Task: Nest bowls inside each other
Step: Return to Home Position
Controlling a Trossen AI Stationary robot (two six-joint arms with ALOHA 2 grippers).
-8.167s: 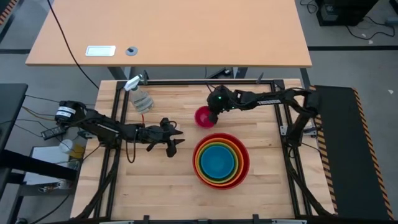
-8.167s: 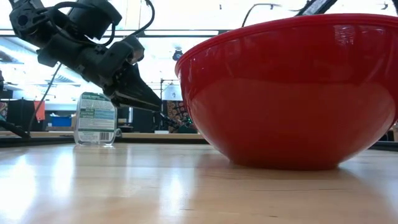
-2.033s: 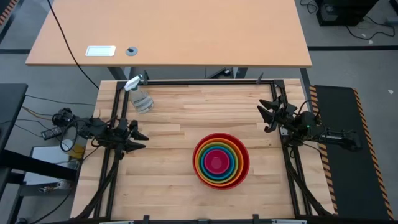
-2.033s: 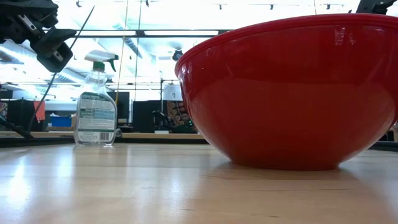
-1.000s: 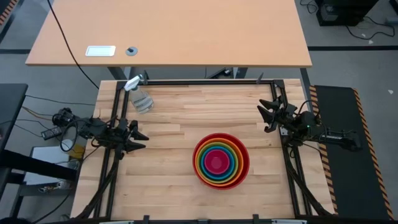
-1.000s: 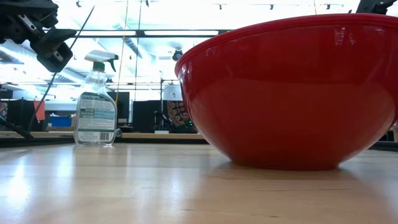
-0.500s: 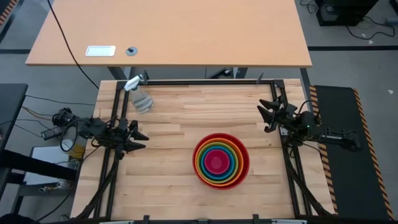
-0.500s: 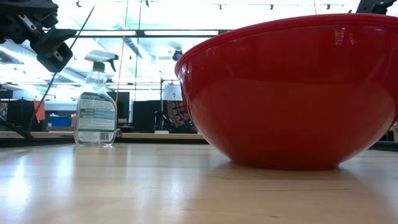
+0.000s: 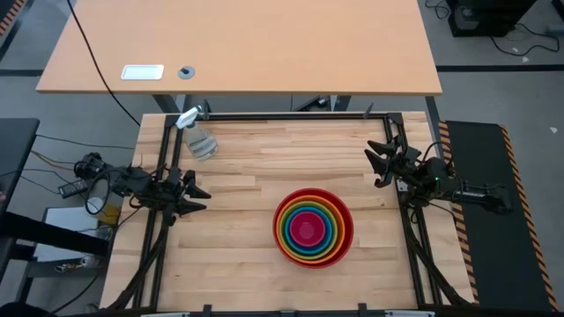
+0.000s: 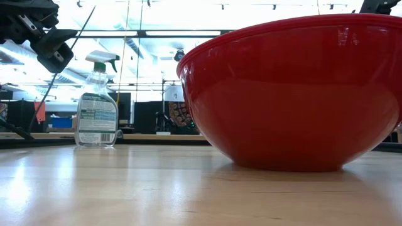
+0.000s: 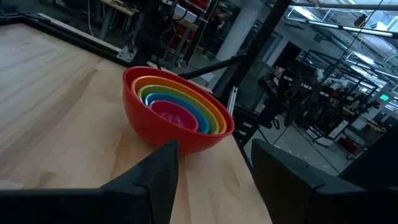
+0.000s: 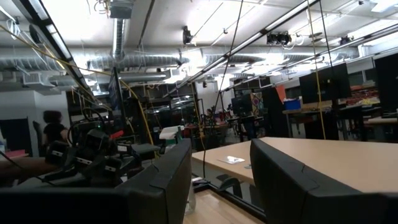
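Observation:
The bowls (image 9: 313, 226) sit nested on the table right of its middle: red outermost, then orange, lime green and blue, with magenta pink (image 9: 307, 231) innermost. The red bowl (image 10: 295, 94) rests on its base, and the stack (image 11: 176, 112) also shows in the left wrist view. My left gripper (image 9: 196, 195) hangs open at the table's left edge, pointing toward the bowls, with nothing between its fingers (image 11: 155, 180). My right gripper (image 9: 377, 163) stands open at the right edge, tipped upward, its fingers (image 12: 168, 174) empty.
A clear spray bottle (image 9: 197, 136) stands at the table's far left, also in the low view (image 10: 97, 103). A black frame rail (image 9: 291, 116) runs along the far edge. A larger light wooden desk (image 9: 238, 44) stands beyond the table.

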